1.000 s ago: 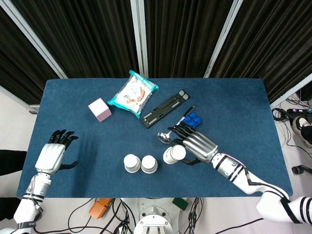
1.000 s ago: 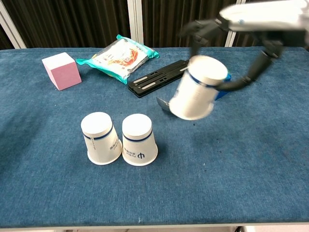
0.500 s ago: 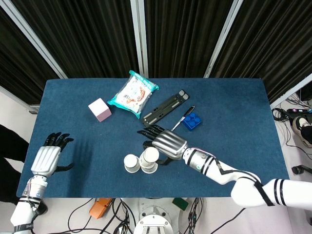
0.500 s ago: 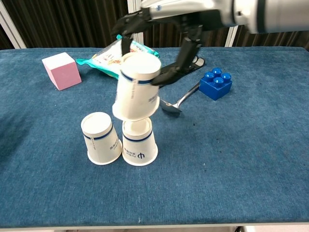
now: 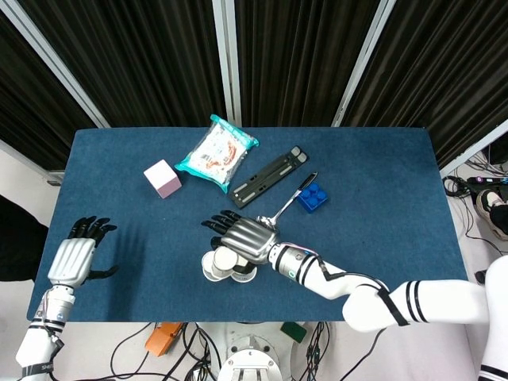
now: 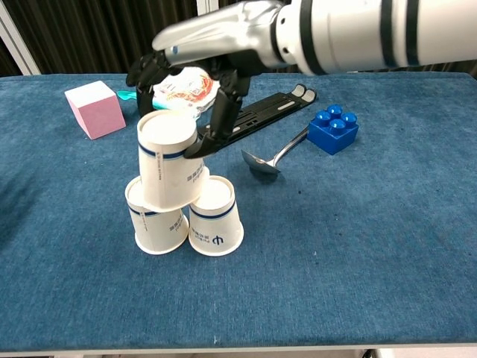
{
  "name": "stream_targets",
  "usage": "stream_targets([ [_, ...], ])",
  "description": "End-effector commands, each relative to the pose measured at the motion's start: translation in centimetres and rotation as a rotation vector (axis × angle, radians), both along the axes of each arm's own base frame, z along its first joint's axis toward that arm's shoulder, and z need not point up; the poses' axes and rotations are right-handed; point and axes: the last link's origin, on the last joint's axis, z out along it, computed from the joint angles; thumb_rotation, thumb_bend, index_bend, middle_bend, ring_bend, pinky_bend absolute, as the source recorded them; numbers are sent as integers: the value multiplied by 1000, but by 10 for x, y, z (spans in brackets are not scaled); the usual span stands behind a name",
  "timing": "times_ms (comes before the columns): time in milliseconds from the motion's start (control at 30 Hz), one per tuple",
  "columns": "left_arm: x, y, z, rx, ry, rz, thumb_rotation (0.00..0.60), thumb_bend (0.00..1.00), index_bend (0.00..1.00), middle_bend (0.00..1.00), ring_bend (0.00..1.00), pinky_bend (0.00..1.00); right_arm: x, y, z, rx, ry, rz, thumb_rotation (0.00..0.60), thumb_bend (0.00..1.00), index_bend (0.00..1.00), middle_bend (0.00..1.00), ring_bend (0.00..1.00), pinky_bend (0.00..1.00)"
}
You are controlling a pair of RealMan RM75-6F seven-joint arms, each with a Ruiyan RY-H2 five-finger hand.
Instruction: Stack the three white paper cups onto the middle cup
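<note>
Two white paper cups stand upside down and touching near the table's front: the left cup (image 6: 153, 221) (image 5: 213, 267) and the right cup (image 6: 216, 221) (image 5: 244, 271). My right hand (image 6: 212, 45) (image 5: 242, 238) grips a third white cup (image 6: 168, 160) (image 5: 227, 259), also upside down and tilted. It hangs over the seam between the two, mostly above the left cup, and its rim overlaps that cup's top. My left hand (image 5: 73, 259) hovers far left with fingers spread and nothing in it; the chest view does not show it.
Behind the cups lie a metal spoon (image 6: 272, 158), a blue brick (image 6: 333, 127), a black rail (image 6: 268, 112), a snack bag (image 6: 182, 86) and a pink cube (image 6: 95, 109). The blue tabletop (image 6: 358, 246) ends just in front of the cups.
My right hand carried the cup leftward, from right of the pair, over the right cup, to above the left cup, and lowered it. The left hand barely shifted.
</note>
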Motion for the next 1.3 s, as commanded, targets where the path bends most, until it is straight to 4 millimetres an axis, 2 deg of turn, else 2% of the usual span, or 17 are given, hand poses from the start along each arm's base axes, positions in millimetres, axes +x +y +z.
stream_targets([
  [33, -1, 0, 0, 0, -2, 3, 600, 162, 217, 113, 48, 0, 1, 0, -3, -8, 9, 0, 600, 457, 403, 91, 0, 0],
  [600, -4, -2, 0, 3, -12, 18, 600, 162, 211, 113, 48, 0, 1, 4, -4, -11, 19, -1, 600, 456, 241, 91, 0, 0],
  [667, -4, -2, 1, 5, -13, 19, 600, 162, 210, 113, 48, 0, 0, 4, 2, -20, 7, -4, 600, 457, 194, 91, 0, 0],
  [767, -5, -1, 4, 17, -8, 14, 600, 162, 210, 113, 48, 0, -10, 0, 23, -93, -27, -7, 600, 457, 143, 91, 0, 0],
  [867, -10, 1, 9, 34, 15, 4, 600, 162, 210, 113, 48, 0, -42, -4, 56, -254, -25, -12, 600, 456, 115, 91, 0, 0],
  [967, -14, 2, 15, 59, 25, -1, 600, 162, 210, 113, 48, 0, -89, 2, 88, -410, -17, -78, 600, 454, 71, 91, 0, 0],
  [1067, -18, 1, 20, 82, 26, -6, 600, 162, 210, 113, 48, 0, -143, 16, 116, -535, -11, -176, 600, 438, 3, 90, 0, 0],
  [1200, -23, -2, 28, 127, 28, -18, 600, 162, 210, 113, 48, 0, -213, 45, 142, -632, -30, -324, 600, 429, 0, 76, 0, 0],
  [1300, -25, -6, 32, 146, 28, -24, 600, 162, 210, 113, 48, 0, -255, 67, 154, -670, -58, -427, 600, 421, 0, 66, 0, 0],
])
